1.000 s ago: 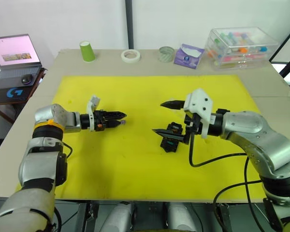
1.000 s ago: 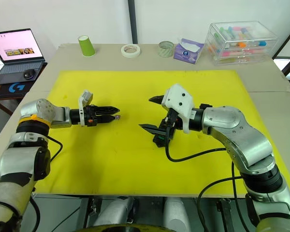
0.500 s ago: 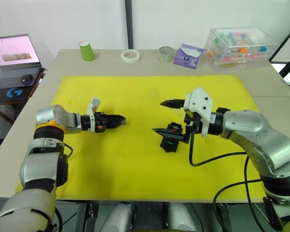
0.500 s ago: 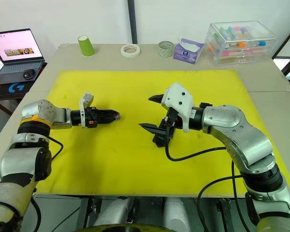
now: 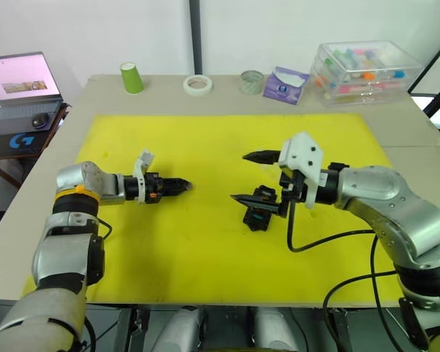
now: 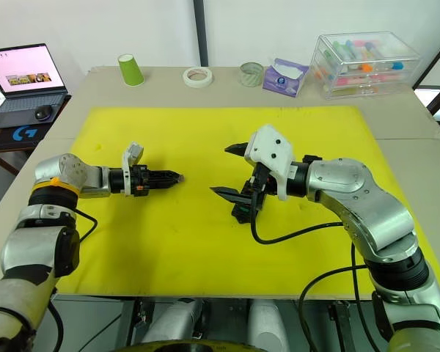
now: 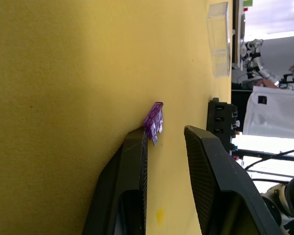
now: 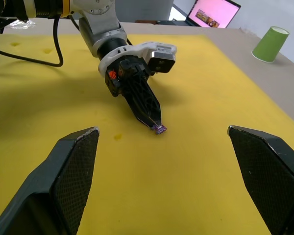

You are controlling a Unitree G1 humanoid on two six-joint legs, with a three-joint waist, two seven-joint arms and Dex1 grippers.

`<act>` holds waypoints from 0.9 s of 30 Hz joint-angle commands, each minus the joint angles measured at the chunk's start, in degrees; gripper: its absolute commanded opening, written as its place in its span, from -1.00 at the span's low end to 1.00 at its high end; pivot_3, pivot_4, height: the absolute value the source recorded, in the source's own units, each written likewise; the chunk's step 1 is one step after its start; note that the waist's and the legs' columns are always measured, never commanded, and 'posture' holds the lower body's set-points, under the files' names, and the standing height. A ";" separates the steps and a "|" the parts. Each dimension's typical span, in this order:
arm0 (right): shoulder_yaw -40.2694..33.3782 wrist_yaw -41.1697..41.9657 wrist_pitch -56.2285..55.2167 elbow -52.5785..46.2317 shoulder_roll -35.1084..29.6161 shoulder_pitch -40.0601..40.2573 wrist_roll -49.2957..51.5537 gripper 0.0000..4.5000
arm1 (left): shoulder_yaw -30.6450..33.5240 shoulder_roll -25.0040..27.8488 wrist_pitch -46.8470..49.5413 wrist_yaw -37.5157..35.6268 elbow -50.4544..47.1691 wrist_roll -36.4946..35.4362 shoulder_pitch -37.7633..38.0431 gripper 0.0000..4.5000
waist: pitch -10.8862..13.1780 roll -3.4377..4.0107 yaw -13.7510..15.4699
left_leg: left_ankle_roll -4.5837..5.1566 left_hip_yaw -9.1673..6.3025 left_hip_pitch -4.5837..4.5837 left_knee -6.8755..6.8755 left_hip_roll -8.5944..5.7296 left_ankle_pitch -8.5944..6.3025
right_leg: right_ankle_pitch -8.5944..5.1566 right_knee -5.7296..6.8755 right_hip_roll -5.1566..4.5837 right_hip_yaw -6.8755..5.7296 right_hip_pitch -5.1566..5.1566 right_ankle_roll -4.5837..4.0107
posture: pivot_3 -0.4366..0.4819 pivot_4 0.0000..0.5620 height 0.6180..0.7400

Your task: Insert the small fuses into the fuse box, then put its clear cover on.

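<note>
Reaching low over the yellow mat (image 5: 205, 242) just left of the worktop's middle, the left gripper (image 7: 161, 142) has its fingers parted a little, and a purple fuse (image 7: 154, 118) sits at the tip of one finger, touching it, with the other finger standing clear on the fuse's far side. The fuse lies on the mat just beyond the fingertips, its long axis roughly in line with the fingers and its metal blades turned back toward them, so a small push forward would put it between the pads before they close; whether it is already pinched I judge not, since the gap looks wider than the fuse.

Further toward the worktop's middle, the fuse box (image 5: 258, 211) rests on the mat under the right gripper (image 5: 251, 177), whose fingers are spread wide with nothing between them. The left arm is plainly the nearer one to the fuse; the right is well apart from it, beside the box.

Beyond the box, the clear cover (image 7: 219, 39) lies flat on the mat.
</note>
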 commanded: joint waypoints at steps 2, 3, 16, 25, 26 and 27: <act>-1.60 0.21 -0.35 -0.67 -0.39 -1.34 0.28 1.00 | 0.04 -0.34 0.41 1.18 0.37 0.76 1.22 -0.53 | 0.00 0.00 -0.01 | 0.00 0.00 0.00 0.00 0.00 0.00 | 0.00 0.00 0.00 0.00 0.00 0.00 | -0.05 -0.47 1.00; -1.52 0.26 -0.38 -0.65 -0.40 -1.38 0.22 1.00 | 0.18 -0.32 0.35 1.49 0.54 0.84 1.28 -0.61 | 0.00 0.00 -0.01 | 0.00 0.00 0.00 0.00 0.00 0.00 | 0.00 0.00 0.00 0.00 0.00 0.00 | -0.05 -0.47 1.00; -1.33 0.60 -0.43 -0.22 0.03 -2.36 0.42 1.00 | 0.04 0.02 1.61 1.30 -1.35 0.07 2.40 -0.98 | -0.03 0.04 -0.16 | 0.00 0.00 0.00 -0.01 0.01 0.00 | 0.00 0.00 -0.01 0.00 0.00 0.00 | -0.05 -0.47 1.00; -5.12 4.86 1.26 2.11 -3.79 -2.01 3.90 1.00 | -7.87 8.67 -0.16 -13.22 -33.72 -8.45 9.05 -0.98 | -0.02 0.04 -0.25 | 0.00 0.00 -0.04 -0.03 0.04 0.00 | 0.00 -0.04 -0.03 0.02 -0.04 0.00 | -0.05 -0.47 1.00; -5.38 5.30 1.53 2.55 -3.96 -2.28 4.36 1.00 | -8.88 9.38 -2.15 -14.26 -36.73 -8.33 9.67 -0.98 | -0.02 0.04 -0.06 | 0.00 0.00 -0.03 -0.03 0.04 0.00 | 0.00 -0.04 -0.05 0.02 -0.01 0.00 | -0.05 -0.47 1.00; -5.45 5.81 2.45 2.90 -4.21 -2.80 5.17 1.00 | -9.93 10.04 -5.87 -15.80 -41.19 -7.94 10.72 -0.98 | -0.02 0.04 0.06 | 0.00 0.00 -0.03 -0.02 0.04 0.00 | 0.00 -0.04 -0.06 0.02 0.00 0.00 | -0.05 -0.47 1.00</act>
